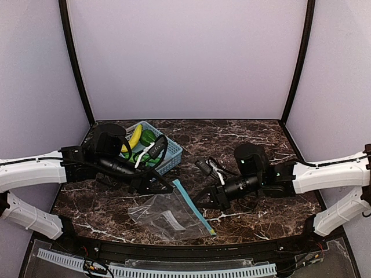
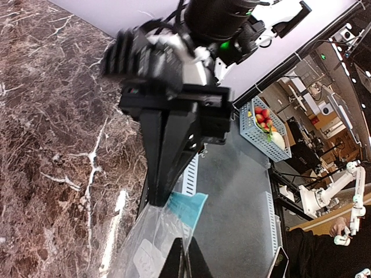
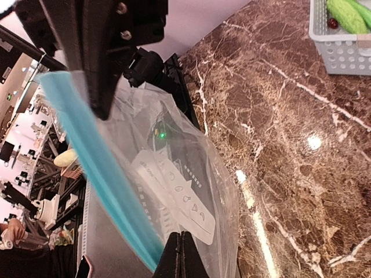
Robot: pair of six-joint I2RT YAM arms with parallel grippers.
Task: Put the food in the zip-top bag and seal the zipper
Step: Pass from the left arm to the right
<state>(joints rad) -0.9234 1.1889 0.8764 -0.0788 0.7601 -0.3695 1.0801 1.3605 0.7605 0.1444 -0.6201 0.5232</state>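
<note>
Dark brown marble-patterned table point(image 1: 255, 133), seen from above. A small clear crinkly plastic zip-top bag point(image 1: 165, 215) sits near the front edge. Its thin light-blue zipper point(image 1: 194, 208) runs along its right-hand edge. The left gripper point(image 1: 162, 185) meets the strip's far end, and the right gripper point(image 1: 203, 201) meets it further along. None of the food is bagged yet. A yellow plastic banana point(image 1: 134, 138) and a dark green bell pepper point(image 1: 149, 136) lie in a light-blue slotted plastic basket point(image 1: 171, 153) behind the left arm.

Left wrist view: your left fingers are pressed together on the clear film at the bottom of the frame. Opposite them, the right fingers are clamped on the blue strip.

Right wrist view: your right fingers are pressed together. They appear to pinch the bag just beside the strip, though the contact sits at the picture's very edge. The left gripper pinches the strip higher up. A long green cucumber-like piece point(image 3: 348, 14) shows in the basket.

The white label patch point(image 3: 174, 191) carries small pictograms. No brand or words are legible.

The step in hand looks like opening the mouth. Make sure each pinch holds a different lip, then part them gently crosswise without twisting. If one pinch has caught both lips, the mouth will likely stay closed.
</note>
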